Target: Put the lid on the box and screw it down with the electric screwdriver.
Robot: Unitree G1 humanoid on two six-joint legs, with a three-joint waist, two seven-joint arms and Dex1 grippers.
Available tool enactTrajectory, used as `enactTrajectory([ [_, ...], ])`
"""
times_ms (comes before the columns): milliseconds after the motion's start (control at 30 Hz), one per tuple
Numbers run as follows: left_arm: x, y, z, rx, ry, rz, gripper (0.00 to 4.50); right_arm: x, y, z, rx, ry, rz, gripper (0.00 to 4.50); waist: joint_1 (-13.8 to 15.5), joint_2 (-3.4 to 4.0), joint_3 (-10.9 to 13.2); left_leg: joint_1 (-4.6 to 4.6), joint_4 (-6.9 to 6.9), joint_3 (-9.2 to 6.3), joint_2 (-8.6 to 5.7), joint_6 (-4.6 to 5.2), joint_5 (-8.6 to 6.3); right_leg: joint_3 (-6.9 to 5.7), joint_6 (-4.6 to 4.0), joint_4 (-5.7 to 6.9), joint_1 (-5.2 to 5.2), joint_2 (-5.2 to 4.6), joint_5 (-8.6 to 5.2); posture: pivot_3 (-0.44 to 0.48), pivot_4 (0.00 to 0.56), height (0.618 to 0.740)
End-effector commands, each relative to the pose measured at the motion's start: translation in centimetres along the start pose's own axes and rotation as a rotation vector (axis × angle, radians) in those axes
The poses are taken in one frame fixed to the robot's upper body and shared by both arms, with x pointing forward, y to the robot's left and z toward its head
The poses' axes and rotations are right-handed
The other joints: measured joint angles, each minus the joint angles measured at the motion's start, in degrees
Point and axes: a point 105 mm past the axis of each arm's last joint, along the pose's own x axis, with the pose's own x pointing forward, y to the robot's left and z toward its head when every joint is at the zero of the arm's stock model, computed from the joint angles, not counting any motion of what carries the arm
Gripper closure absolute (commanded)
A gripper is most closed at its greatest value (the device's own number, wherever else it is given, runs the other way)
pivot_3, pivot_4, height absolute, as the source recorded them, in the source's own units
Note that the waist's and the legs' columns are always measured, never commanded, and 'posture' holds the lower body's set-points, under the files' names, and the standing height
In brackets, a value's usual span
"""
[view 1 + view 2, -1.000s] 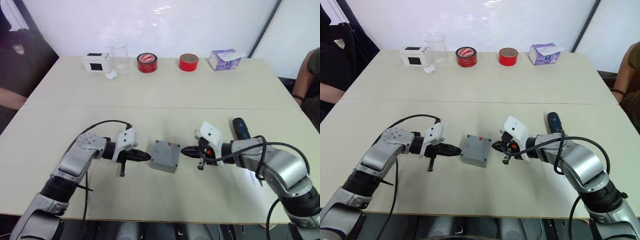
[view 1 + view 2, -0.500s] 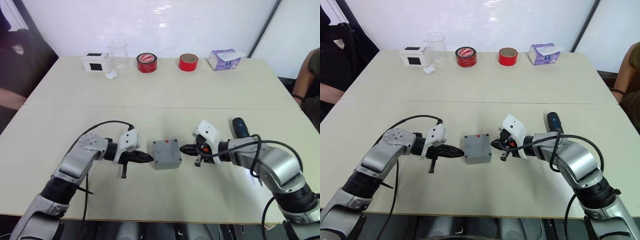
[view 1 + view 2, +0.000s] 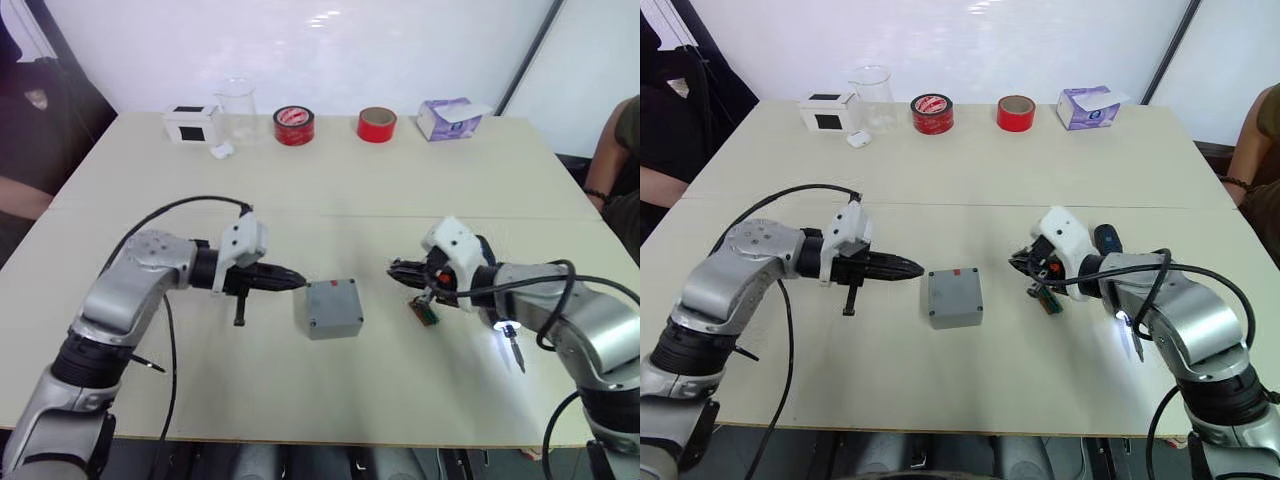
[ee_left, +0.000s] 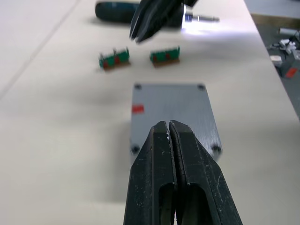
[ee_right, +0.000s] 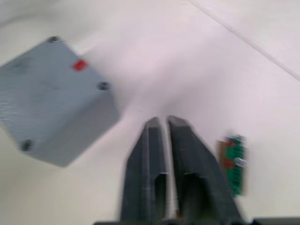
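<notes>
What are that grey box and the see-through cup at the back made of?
The box, lid on, looks like matte grey plastic or painted metal; faint brushed streaks on top leave it open. The cup looks like clear glass or plastic: you see the table edge through it.

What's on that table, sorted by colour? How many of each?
Grey: 1, box
Red: 2, tape rolls
Green: 2, circuit boards
Purple: 1, tissue carton
White: 2, cube and small piece
Clear: 1, beaker
Black: 1, screwdriver
Total: 10
</notes>
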Motion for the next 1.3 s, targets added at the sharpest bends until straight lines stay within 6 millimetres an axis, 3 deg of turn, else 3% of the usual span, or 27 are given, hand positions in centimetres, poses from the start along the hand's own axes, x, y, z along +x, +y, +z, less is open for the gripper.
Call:
enactTrajectory([
  [33, 0.0, 0.0, 1.9, 0.047, -0.046, 0.001, 4.50, -0.2, -1.2, -0.1, 0.020, -0.025, -0.054, 2.66, -0.07, 0.00, 0.00, 0.00, 0.00, 0.01, 0.00, 0.00, 0.00, 0.00, 0.00, 0.00, 0.00, 0.00, 0.00, 0.000, 0.150, 0.740],
  [167, 0.3, 0.0, 2.1, 0.057, -0.048, -0.001, 4.50, 0.8, -2.2, -0.7, 0.039, -0.038, -0.104, 0.94, -0.16, 0.00, 0.00, 0.01, 0.00, 0.01, 0.01, 0.00, 0.00, 0.02, 0.00, 0.01, -0.01, 0.03, 0.00, 0.000, 0.150, 0.740],
  [500, 0.7, -0.3, 2.2, 0.060, -0.053, 0.001, 4.50, 1.8, -4.3, -2.3, 0.155, -0.042, -0.150, 0.94, -0.02, 0.00, 0.00, 0.01, 0.00, 0.04, 0.00, 0.00, 0.00, 0.03, 0.00, 0.01, 0.00, 0.00, 0.00, 0.000, 0.150, 0.740],
  [900, 0.8, -0.4, 1.9, 0.052, -0.053, 0.004, 4.50, 1.9, -4.8, -1.9, 0.167, -0.059, -0.157, 0.94, -0.06, 0.00, 0.00, 0.01, 0.00, 0.04, 0.00, 0.00, 0.00, 0.03, 0.00, 0.01, -0.01, 0.01, 0.00, 0.000, 0.150, 0.740],
  [1000, 0.8, -0.4, 1.9, 0.052, -0.055, 0.002, 4.50, 2.0, -4.9, -2.0, 0.169, -0.056, -0.159, 1.56, -0.06, 0.00, 0.00, 0.01, 0.00, 0.04, 0.00, 0.00, 0.00, 0.03, 0.00, 0.01, -0.01, 0.01, 0.00, 0.000, 0.150, 0.740],
  [1233, 0.8, -0.5, 1.9, 0.054, -0.055, 0.005, 4.50, 2.3, -5.1, -2.7, 0.181, -0.030, -0.163, 4.28, -0.04, 0.00, 0.00, 0.01, 0.00, 0.05, 0.00, 0.00, 0.00, 0.03, 0.00, 0.01, 0.00, 0.00, 0.00, 0.000, 0.150, 0.740],
  [1300, 0.8, -0.4, 1.8, 0.054, -0.055, 0.008, 4.50, 2.4, -4.9, -2.9, 0.180, -0.017, -0.152, 4.43, -0.06, 0.00, 0.00, 0.01, 0.00, 0.05, 0.00, 0.00, 0.00, 0.04, 0.00, 0.01, -0.01, 0.01, 0.00, 0.000, 0.150, 0.740],
])
